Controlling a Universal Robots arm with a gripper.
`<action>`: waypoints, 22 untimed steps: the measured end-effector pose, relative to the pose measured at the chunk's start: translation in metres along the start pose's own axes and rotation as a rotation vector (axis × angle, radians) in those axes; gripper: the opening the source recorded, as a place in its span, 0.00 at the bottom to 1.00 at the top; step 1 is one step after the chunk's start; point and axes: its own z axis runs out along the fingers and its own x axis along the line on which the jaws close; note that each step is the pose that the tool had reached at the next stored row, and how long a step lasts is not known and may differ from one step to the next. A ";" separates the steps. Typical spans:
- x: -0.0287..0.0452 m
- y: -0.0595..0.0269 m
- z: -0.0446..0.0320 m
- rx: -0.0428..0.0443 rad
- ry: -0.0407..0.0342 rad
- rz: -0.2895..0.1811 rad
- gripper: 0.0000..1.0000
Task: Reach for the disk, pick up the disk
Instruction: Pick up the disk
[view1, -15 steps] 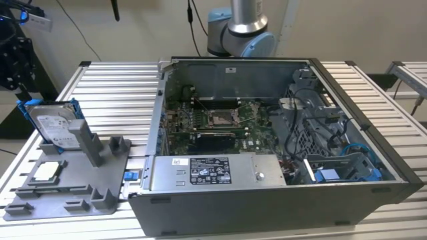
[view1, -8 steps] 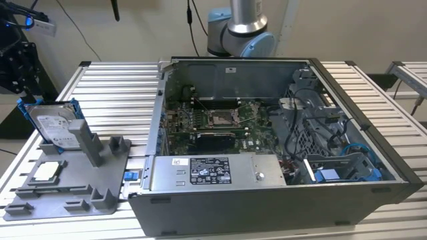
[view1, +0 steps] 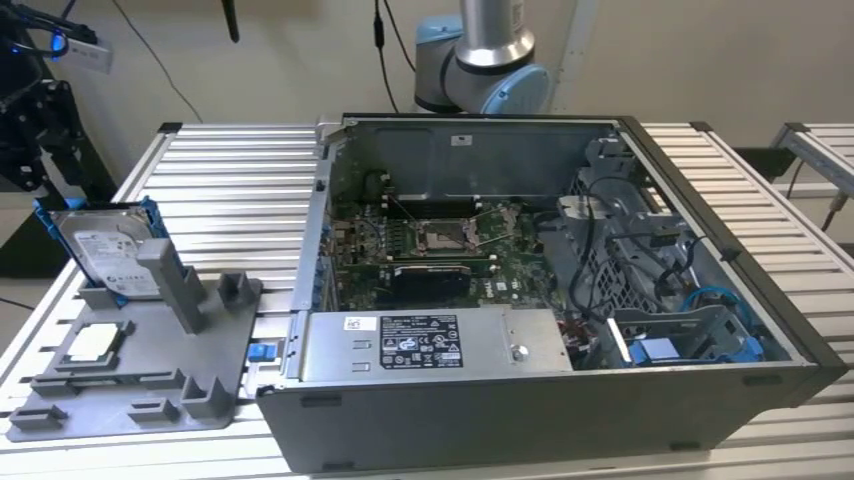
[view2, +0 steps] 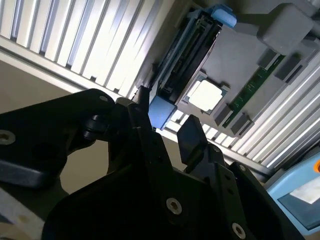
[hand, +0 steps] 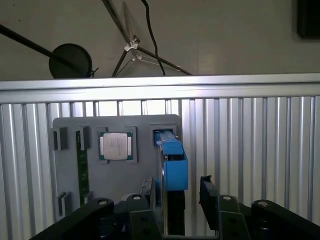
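Observation:
The disk (view1: 110, 255) stands on edge in a slot at the back of the grey holder (view1: 147, 385), at the exterior view's left; its silver face and white label show inside the blue carrier. In both wrist views I see it edge-on, as the blue carrier end (hand: 173, 162) (view2: 161, 111). My black gripper (view1: 47, 160) hangs just above it. The gripper (hand: 177, 194) (view2: 167, 124) is open, with one finger on each side of the carrier's top edge and nothing gripped.
A square silver processor chip (hand: 116, 146) (view1: 94, 344) and a green memory stick (hand: 81, 165) lie on the same holder. The open computer case (view1: 534, 300) fills the slatted table's middle and right. Beyond the table edge stands a tripod (hand: 131, 47).

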 end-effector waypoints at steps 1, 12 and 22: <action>0.0000 0.0000 0.0000 0.0000 0.0000 0.000 0.00; 0.0000 0.0000 0.0018 0.0004 -0.0002 -0.001 0.00; 0.0000 -0.0003 0.0138 -0.0246 0.0032 0.000 0.00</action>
